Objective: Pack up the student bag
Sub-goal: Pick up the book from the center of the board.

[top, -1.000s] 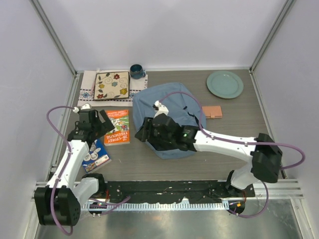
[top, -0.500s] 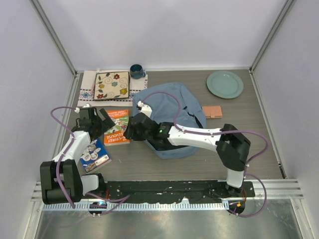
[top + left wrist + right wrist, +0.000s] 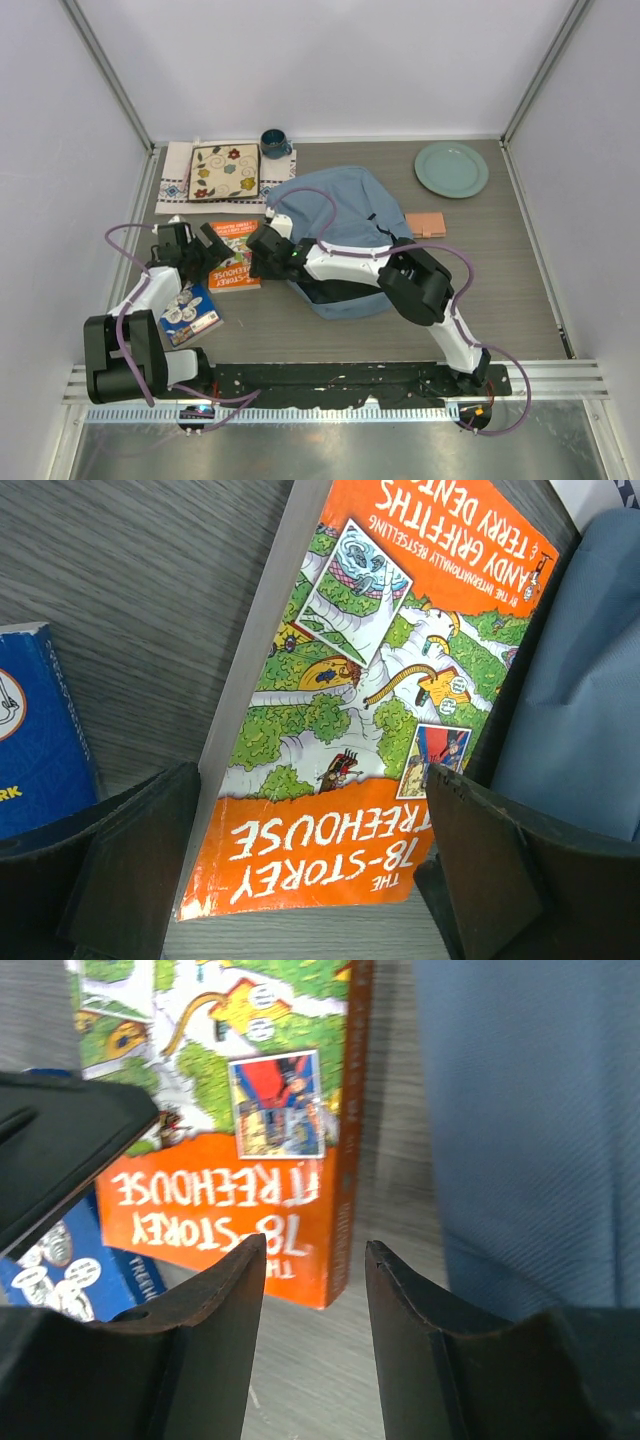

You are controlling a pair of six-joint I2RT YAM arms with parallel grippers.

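Robotics lab cell. White panel walls (image 3: 330, 60) and aluminium posts (image 3: 108, 70) enclose the tabletop (image 3: 500, 290). Black mounting rail (image 3: 340, 378) spans near edge.

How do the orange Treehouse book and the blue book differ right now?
The orange book has a cartoon treehouse cover; the blue book is blue with white round pictures. The orange book lies next to the student bag, between the fingers of the open left gripper; the blue book lies outside them, nearer the arm bases. Both lie flat on the table.

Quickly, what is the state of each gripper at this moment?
Left gripper: open wide, fingers on either side of the orange book, not closed on it.
Right gripper: partly open, empty, above the same book's edge.
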